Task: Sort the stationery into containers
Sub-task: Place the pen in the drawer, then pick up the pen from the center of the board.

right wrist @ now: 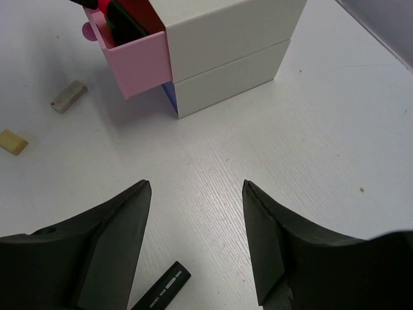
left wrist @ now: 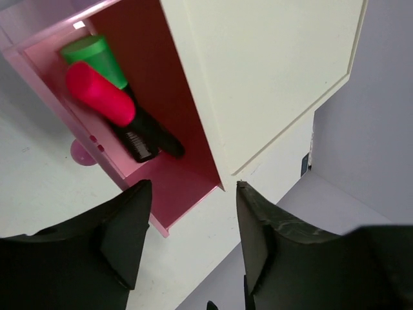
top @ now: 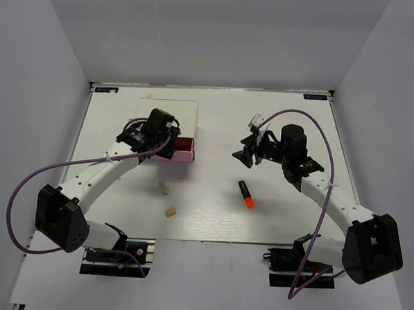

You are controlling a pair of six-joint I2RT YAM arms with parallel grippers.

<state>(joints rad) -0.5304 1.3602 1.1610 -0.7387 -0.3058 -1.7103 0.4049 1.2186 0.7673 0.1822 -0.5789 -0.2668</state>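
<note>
Both jaws gape empty; the orange-capped highlighter (top: 245, 193) lies diagonally, cap seemingly nearward.

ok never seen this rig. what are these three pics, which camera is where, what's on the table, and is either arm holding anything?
Two small robot arms are bolted at the near edge of a white table. The wide picture comes from a fixed camera above and behind them. The other two come from a camera on each wrist, so the dark shapes at the bottom are that arm's own fingers.

The left gripper hangs over the open pink drawer of a white drawer box. Inside lie a green-capped highlighter and a pink-capped highlighter.

Loose on the table are an orange-capped highlighter, a tan eraser and a pale eraser. The right gripper hovers over the table near the orange one.

Both grippers are open and hold nothing.
</note>
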